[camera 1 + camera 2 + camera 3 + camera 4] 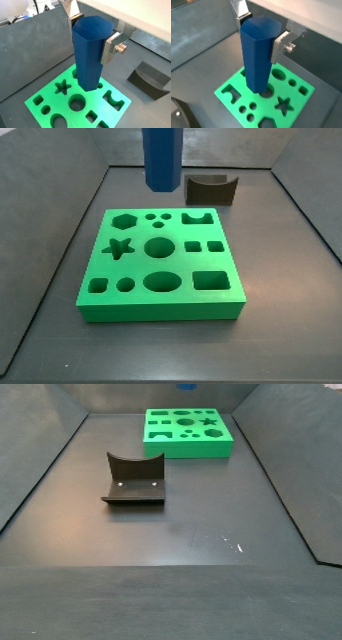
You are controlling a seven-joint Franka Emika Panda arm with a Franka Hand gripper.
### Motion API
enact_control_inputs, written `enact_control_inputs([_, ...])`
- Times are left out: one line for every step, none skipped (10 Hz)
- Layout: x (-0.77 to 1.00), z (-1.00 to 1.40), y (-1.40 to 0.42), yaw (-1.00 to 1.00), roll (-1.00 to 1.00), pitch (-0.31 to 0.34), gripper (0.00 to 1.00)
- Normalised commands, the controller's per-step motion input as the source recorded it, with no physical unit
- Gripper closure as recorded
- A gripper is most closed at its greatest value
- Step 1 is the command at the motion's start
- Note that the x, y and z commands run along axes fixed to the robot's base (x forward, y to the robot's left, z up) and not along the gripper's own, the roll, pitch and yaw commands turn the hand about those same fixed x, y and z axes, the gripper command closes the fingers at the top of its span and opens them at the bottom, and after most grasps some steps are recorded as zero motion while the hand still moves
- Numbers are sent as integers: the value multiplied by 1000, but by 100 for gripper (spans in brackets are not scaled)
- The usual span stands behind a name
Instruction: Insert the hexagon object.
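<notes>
My gripper (92, 35) is shut on the upper end of the hexagon object (88, 55), a tall bright blue faceted peg, and it shows the same way in both wrist views (261, 31). The peg (258, 55) hangs upright, clear above the green board (40, 95) with its shaped holes. In a side view the peg (160, 158) hangs over the board's far edge (160, 308), and the gripper itself is out of frame there. The hexagon hole (124, 221) is at the board's far left corner. The peg partly hides it in one wrist view.
The dark fixture (211, 190) stands on the floor just behind the board's far right side, and it shows in front of the board (187, 446) in a side view (134, 481). Grey walls (67, 188) enclose the dark floor.
</notes>
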Motion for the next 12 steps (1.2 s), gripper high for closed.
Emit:
enact_control_inputs([-771,-649,426,-403,-54,-66,100])
enact_control_inputs([-849,-723,414,-420,-36,-60,100])
enact_control_inputs([-837,-717,377,-474,-23,-73,100])
enact_control_inputs([-734,-857,191,-574,-141,-96,100])
enact_control_inputs([-406,-640,0,-786,-144,-137,100])
enact_control_inputs([-300,-597,0,-846,-129,-121,100])
enact_control_inputs([-394,-480,0,-794,-107,-84,100])
enact_control_inputs([-411,-74,0,-677,-193,-80,100])
enact_control_inputs([-303,0,60,-586,-220,-53,100])
enact_control_inputs([-117,-54,223,-500,-231,-17,100])
enact_control_inputs([0,-131,320,-451,-237,0,100])
enact_control_inputs([83,-137,411,-374,-186,0,100])
